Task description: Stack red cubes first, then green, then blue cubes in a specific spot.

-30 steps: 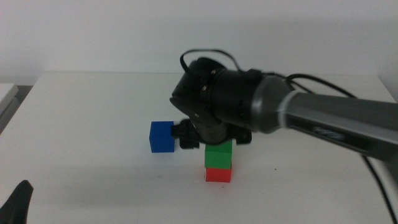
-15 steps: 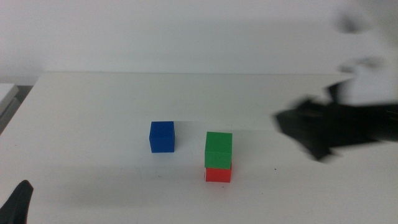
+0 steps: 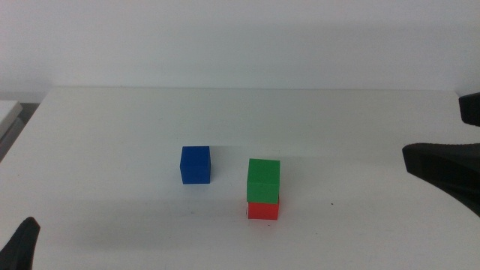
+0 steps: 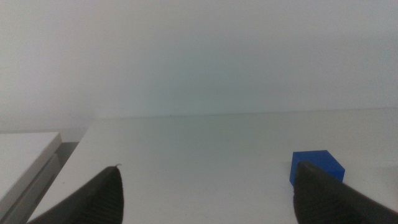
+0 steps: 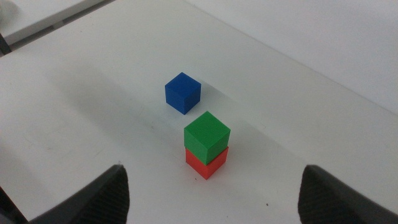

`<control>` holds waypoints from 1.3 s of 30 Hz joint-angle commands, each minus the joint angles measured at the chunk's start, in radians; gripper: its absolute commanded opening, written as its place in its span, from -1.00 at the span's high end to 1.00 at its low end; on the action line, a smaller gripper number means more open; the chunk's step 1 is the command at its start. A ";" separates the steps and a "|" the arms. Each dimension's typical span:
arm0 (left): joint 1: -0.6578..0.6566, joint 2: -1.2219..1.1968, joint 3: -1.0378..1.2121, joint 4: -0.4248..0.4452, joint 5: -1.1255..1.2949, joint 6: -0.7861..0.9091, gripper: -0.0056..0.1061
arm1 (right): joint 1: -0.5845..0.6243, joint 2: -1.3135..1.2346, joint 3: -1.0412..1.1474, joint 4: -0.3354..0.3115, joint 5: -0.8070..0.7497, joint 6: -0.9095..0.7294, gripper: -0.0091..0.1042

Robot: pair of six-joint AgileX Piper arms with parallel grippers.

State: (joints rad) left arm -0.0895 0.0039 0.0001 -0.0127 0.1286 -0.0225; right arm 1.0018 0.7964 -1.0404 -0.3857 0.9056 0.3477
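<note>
Green cube [image 3: 263, 179] sitting squarely on the red cube [image 3: 263, 211], the pair standing as a two-high stack on the white table [image 3: 112, 127]. Blue cube [image 3: 195, 164] resting alone on the tabletop, just beside the stack and apart from it, not touching.

Right gripper [image 5: 211, 193] hanging well clear of the stack, jaws spread wide with nothing between them; stack [image 5: 207, 144] lying ahead of it, centred between the two jaws, blue cube [image 5: 183, 93] a little farther out beyond the stack. In the middle view, only part of the right gripper [image 3: 442, 169] showing at the right edge, well apart from all three cubes.

Left gripper [image 4: 208, 199] waiting raised at the near left corner of the table, jaws held wide apart and gripping nothing; blue cube [image 4: 316, 168] appearing ahead of it, partly hidden behind one jaw. Only a dark tip of the left gripper [image 3: 21, 244] showing in the middle view, far from the cubes.
</note>
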 commanded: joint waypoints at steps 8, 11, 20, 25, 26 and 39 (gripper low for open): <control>-0.001 0.142 -0.175 -0.001 0.029 -0.007 -0.78 | 0.000 -0.005 0.002 -0.001 -0.016 -0.006 -0.80; -0.001 0.334 -0.415 -0.001 0.120 -0.007 -0.78 | 0.000 -0.005 0.002 -0.001 -0.016 -0.006 -0.80; -0.001 0.915 -1.114 -0.054 0.907 -0.041 -0.78 | 0.000 -0.005 0.002 0.001 -0.016 -0.006 -0.80; -0.054 1.246 -1.241 -0.091 0.960 -0.018 -0.78 | 0.000 -0.005 0.002 0.001 -0.016 -0.006 -0.80; -0.078 1.310 -1.249 -0.086 0.933 -0.058 -0.78 | 0.000 -0.005 0.002 0.001 -0.016 -0.006 -0.80; -0.298 1.861 -1.568 -0.073 0.902 -0.255 -0.78 | 0.000 -0.005 0.002 0.001 -0.016 -0.006 -0.80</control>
State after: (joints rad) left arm -0.3822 1.8251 -1.5372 -0.0526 1.0331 -0.2867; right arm 1.0018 0.7964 -1.0404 -0.3793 0.8979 0.3477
